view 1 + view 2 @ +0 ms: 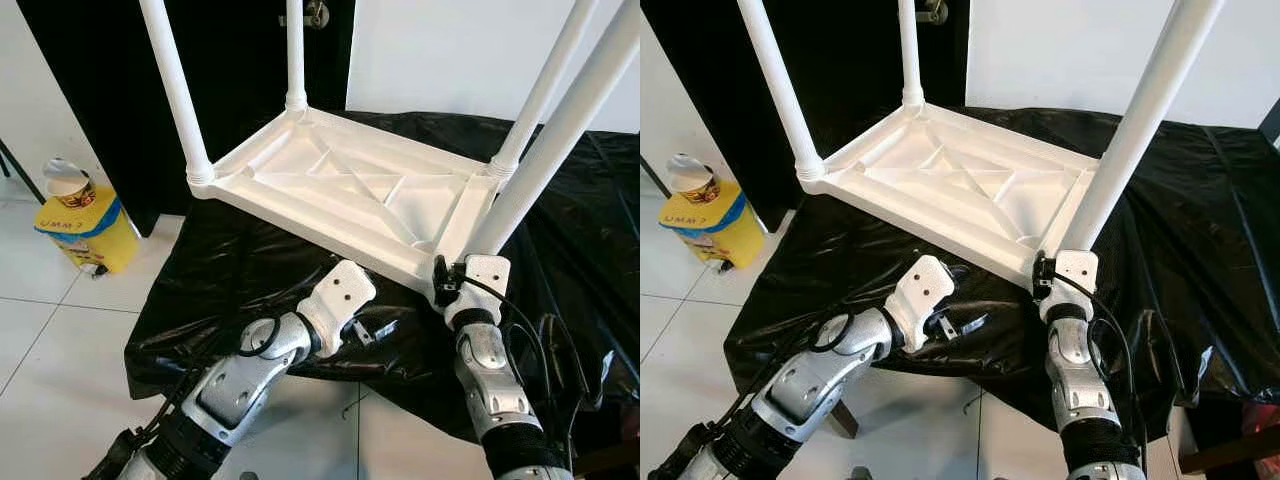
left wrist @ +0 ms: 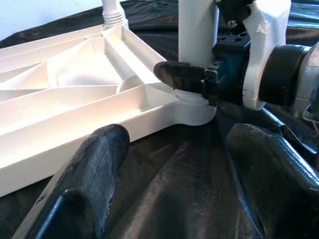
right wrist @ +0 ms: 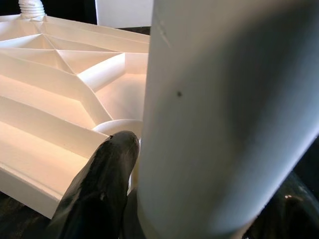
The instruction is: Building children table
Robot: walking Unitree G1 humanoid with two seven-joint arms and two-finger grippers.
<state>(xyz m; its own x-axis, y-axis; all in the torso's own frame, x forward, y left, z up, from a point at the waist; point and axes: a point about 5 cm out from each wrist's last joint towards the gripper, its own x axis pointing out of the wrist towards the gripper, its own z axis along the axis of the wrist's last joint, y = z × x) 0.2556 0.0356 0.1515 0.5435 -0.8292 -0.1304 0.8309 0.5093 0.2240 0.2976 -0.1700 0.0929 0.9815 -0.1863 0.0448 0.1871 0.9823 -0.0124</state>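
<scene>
The white plastic children table [image 1: 340, 190] lies upside down on a black sheet [image 1: 230, 270], with its legs pointing up. My right gripper [image 1: 1045, 272] is shut on the base of the near right leg [image 1: 570, 120], just above its socket at the tabletop's corner. In the right wrist view one finger [image 3: 102, 184] presses against that leg [image 3: 224, 109]. My left gripper [image 2: 174, 164] is open and low over the sheet, just in front of the tabletop's near edge and apart from it. It faces the gripped corner. The near left leg [image 1: 178, 95] and both far legs stand in their sockets.
A yellow bin [image 1: 88, 228] with a cup on top stands on the white tiled floor to the left. A black door is behind the table. The sheet's front edge [image 1: 300, 365] drops off just under my arms.
</scene>
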